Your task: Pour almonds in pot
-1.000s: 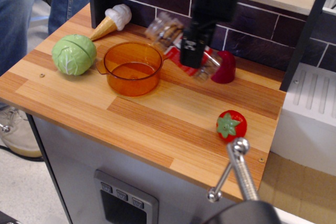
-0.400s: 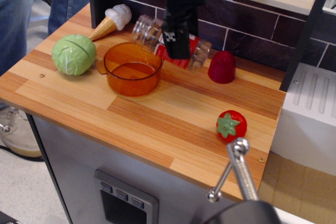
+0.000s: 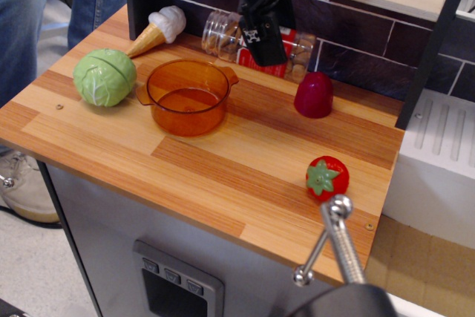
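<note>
One view, from above the front of the bench [image 3: 223,176]: we are seeing the black claw [image 3: 266,48] clamping the clear jar [image 3: 223,35] around its red-labelled middle and holding it nearly horizontal above the back of the bench. We are seeing the almonds [image 3: 217,38] lying inside the jar's left end, which is pointing toward the ice-cream cone [image 3: 157,29]. We are finding the pot [image 3: 187,96], translucent orange, sitting upright on the bench just below and left of the jar, apart from it. We are also noting a green cabbage [image 3: 105,76] left of the pot, a dark red cap [image 3: 314,95] right of the claw, and a tomato [image 3: 326,177] near the front right.
</note>
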Robot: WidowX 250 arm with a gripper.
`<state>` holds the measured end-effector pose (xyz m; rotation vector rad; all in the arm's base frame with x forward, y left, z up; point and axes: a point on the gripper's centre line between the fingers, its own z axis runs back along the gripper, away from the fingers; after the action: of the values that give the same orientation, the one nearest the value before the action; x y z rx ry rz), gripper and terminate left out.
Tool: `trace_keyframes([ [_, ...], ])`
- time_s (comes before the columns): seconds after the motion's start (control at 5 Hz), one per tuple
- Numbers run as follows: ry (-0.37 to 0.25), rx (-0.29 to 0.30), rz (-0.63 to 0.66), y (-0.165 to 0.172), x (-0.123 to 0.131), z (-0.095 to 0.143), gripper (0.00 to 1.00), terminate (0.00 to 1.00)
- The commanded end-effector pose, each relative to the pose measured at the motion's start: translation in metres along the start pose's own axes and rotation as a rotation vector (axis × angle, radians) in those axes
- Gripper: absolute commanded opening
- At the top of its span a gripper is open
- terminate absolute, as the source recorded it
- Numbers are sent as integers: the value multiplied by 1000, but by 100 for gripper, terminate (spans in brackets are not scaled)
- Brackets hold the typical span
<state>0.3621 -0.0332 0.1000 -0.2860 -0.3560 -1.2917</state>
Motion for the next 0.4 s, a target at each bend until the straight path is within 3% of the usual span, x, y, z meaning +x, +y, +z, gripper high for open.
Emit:
trace_keyframes([
  [0.0, -96, 101, 19, 2, 11, 16, 0, 0],
  [0.2, -146, 117, 79, 3, 13, 22, 0, 0],
])
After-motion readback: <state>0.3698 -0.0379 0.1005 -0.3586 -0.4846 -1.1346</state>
